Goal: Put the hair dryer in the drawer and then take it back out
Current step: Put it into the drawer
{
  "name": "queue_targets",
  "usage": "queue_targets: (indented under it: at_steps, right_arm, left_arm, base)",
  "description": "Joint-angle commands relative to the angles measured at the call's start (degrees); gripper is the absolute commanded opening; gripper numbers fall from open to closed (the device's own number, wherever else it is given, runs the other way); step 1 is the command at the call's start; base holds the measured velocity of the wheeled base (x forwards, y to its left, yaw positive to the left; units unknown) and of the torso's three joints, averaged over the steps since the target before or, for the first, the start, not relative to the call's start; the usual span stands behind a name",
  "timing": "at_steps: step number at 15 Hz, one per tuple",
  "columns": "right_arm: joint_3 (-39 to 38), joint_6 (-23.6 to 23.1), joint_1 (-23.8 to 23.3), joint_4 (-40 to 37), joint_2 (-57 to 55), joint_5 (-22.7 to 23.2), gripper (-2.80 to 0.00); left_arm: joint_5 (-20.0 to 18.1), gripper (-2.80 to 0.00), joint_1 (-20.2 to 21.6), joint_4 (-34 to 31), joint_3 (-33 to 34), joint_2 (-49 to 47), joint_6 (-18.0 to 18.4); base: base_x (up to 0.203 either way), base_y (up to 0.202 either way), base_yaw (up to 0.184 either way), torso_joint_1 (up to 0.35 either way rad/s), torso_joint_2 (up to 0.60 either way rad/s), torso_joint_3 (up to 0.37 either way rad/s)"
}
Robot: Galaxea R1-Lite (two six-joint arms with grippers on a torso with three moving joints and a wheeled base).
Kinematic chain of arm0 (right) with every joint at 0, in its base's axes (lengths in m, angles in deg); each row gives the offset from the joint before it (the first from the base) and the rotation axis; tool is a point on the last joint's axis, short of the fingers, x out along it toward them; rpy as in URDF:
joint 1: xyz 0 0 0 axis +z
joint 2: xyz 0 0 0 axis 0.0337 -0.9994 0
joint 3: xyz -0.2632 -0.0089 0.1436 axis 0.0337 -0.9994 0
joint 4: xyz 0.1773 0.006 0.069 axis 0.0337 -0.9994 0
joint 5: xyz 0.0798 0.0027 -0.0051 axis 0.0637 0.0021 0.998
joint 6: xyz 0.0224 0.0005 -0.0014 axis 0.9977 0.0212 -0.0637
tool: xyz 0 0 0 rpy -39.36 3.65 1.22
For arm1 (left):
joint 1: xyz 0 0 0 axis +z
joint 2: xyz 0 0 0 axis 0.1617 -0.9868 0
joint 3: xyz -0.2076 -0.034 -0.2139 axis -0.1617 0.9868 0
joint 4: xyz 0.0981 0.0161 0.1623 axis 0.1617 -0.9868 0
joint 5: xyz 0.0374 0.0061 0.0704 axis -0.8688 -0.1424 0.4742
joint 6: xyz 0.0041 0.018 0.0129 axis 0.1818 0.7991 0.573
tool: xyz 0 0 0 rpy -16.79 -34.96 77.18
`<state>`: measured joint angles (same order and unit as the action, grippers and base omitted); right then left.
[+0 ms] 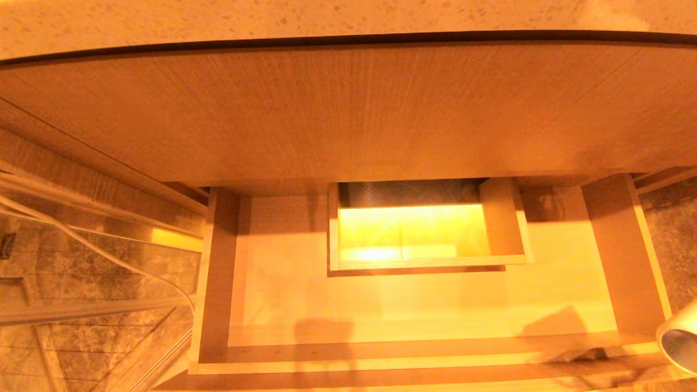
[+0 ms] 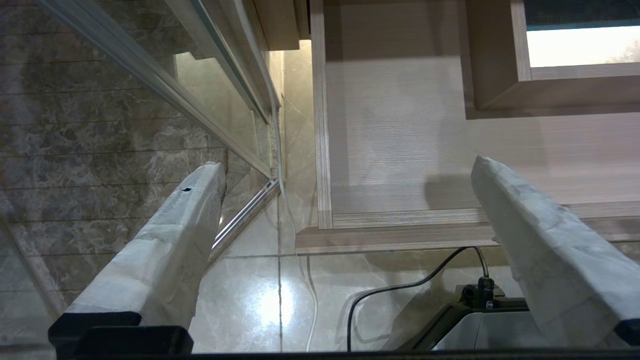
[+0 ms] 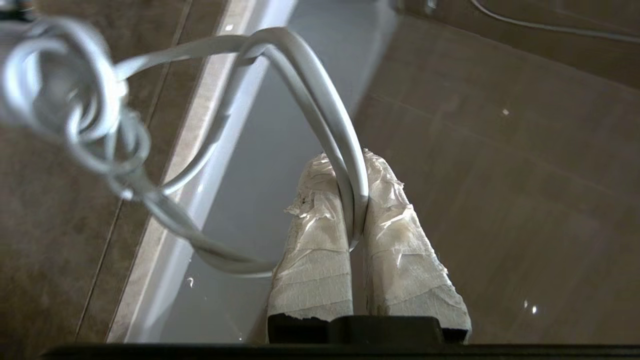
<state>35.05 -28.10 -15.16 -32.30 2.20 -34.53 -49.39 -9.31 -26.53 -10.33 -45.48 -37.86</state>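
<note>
The drawer [image 1: 381, 366] stands pulled out below me, its pale floor bare around the boxed cut-out [image 1: 425, 264] at mid-back. Only the white barrel of the hair dryer [image 1: 679, 338] shows, at the lower right edge of the head view, outside the drawer's right front corner. In the right wrist view my right gripper [image 3: 348, 162] is shut on a loop of the dryer's white cord [image 3: 320, 90], whose coiled part [image 3: 65, 95] hangs beside it over the floor. My left gripper [image 2: 347, 165] is open and empty above the drawer's left front corner [image 2: 320, 225].
A tall wood-grain front panel [image 1: 348, 120] rises behind the drawer under a speckled counter [image 1: 326, 16]. A glass panel with metal rails [image 1: 81, 310] and a white cable [image 1: 109, 256] stand to the left. A black cable [image 2: 400, 290] lies on the tiled floor.
</note>
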Motion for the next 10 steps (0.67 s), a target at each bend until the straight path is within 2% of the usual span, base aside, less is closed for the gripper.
queue_targets:
  at_steps: [1,4,7,10]
  right_arm:
    - [-0.64,-0.46,0.26,-0.27,-3.49,-0.08,-2.80]
    - [-0.86,-0.26,1.30,-0.34,-8.66,1.84,-2.80]
    - [-0.26,1.07,1.76,-0.32,-12.96,8.87,-2.80]
    - [0.73,2.35,1.87,-0.17,-17.41,11.46,-2.80]
  left_arm:
    - [0.00,0.00,0.00,0.00,0.00,0.00,0.00]
    - [0.00,0.00,0.00,0.00,0.00,0.00,0.00]
    - [0.00,0.00,0.00,0.00,0.00,0.00,0.00]
    - [0.00,0.00,0.00,0.00,0.00,0.00,0.00]
  base:
    - [0.000,0.000,0.000,0.000,0.00,0.000]
    - [0.000,0.000,0.000,0.000,0.00,0.000]
    - [0.000,0.000,0.000,0.000,0.00,0.000]
    - [0.000,0.000,0.000,0.000,0.00,0.000]
